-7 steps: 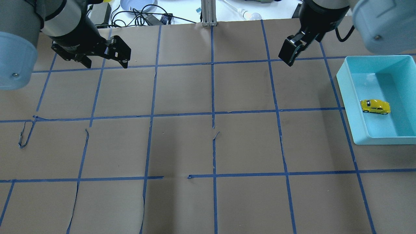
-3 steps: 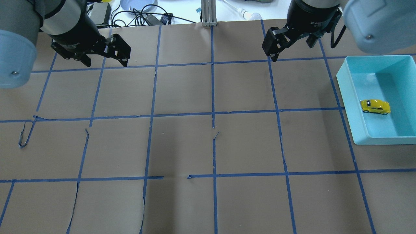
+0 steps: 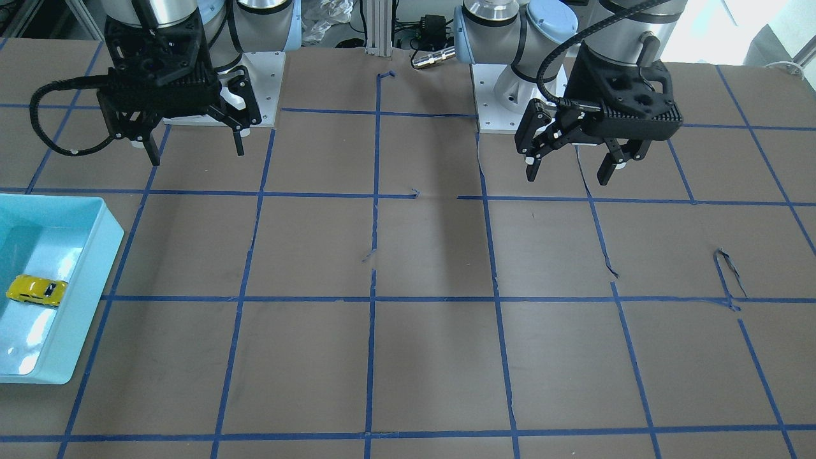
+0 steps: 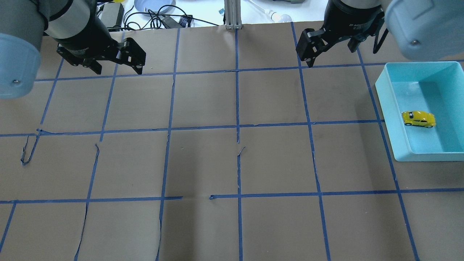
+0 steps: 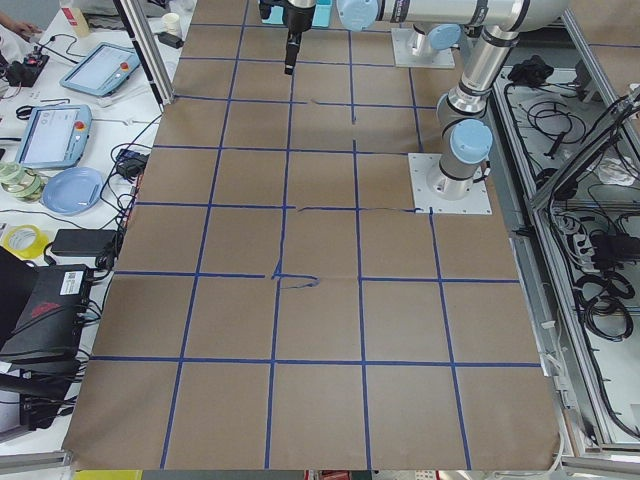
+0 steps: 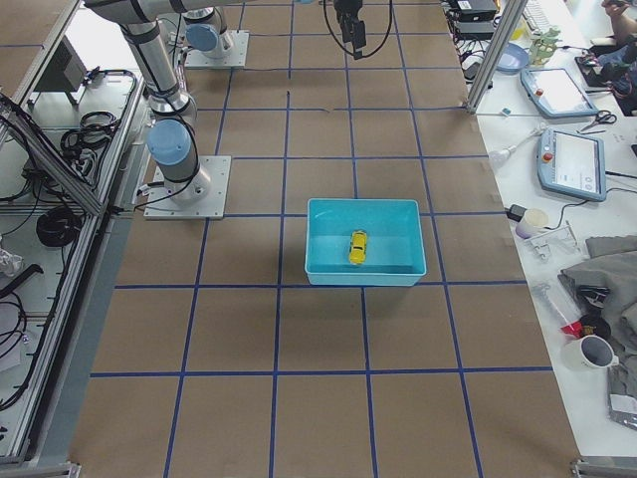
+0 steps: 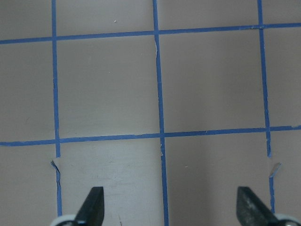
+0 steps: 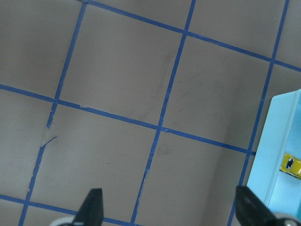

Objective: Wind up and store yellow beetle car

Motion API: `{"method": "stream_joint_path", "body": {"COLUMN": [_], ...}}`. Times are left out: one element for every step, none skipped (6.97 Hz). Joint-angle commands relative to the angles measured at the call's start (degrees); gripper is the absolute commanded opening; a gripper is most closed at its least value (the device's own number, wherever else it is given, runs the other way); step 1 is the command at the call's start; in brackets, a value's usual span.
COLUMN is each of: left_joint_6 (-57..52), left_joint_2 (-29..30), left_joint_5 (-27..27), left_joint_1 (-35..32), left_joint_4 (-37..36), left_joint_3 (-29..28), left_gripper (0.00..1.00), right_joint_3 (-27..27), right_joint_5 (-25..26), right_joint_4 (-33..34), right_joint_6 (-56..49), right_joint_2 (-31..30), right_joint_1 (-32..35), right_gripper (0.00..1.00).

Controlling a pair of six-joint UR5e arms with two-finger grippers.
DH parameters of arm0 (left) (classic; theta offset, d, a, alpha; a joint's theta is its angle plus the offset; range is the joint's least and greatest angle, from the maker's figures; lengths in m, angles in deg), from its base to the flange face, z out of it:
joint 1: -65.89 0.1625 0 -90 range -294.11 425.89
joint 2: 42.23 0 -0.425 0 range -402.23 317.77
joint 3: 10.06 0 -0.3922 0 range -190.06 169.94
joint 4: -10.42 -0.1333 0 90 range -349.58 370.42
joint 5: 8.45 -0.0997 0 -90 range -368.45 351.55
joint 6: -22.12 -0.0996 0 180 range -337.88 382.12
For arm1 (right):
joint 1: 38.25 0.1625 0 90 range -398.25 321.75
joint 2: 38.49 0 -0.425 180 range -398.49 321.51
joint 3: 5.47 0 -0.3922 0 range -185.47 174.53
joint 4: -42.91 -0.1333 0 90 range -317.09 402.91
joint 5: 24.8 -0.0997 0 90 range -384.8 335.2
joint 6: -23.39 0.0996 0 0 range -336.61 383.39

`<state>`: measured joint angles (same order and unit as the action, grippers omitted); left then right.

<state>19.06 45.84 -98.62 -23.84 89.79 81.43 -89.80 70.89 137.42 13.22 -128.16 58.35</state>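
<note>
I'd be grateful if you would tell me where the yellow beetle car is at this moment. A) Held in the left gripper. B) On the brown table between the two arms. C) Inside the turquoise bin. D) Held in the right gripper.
C: the yellow beetle car lies on the floor of the turquoise bin, while the left gripper and the right gripper are both open and empty.

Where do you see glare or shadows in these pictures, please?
Front-facing view: white glare on the floor of the blue bin beside the toy car, and a soft dark band down the middle of the table. Overhead view: a small bright spot in the bin.
</note>
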Motion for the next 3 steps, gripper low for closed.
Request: {"method": "stream_joint_path", "body": {"left_joint_6": [0.0,0.1,0.0], "left_joint_2": [0.0,0.0,0.0], "left_joint_5": [0.0,0.0,0.0], "left_joint_1": [0.0,0.0,0.0], "left_joint_4": [0.0,0.0,0.0], "left_joint_3": [0.0,0.0,0.0], "left_gripper": [1.0,1.0,1.0], "right_joint_3": [-0.7,-0.7,-0.8], "right_joint_5": [1.7,1.6,1.6], "right_joint_4": [0.3,0.5,1.2], "right_joint_6": [-0.3,0.1,0.9], "right_joint_2": [-1.0,-0.5,-0.2], "right_joint_1": [0.1,0.0,-0.4], "right_gripper": [1.0,1.0,1.0]}}
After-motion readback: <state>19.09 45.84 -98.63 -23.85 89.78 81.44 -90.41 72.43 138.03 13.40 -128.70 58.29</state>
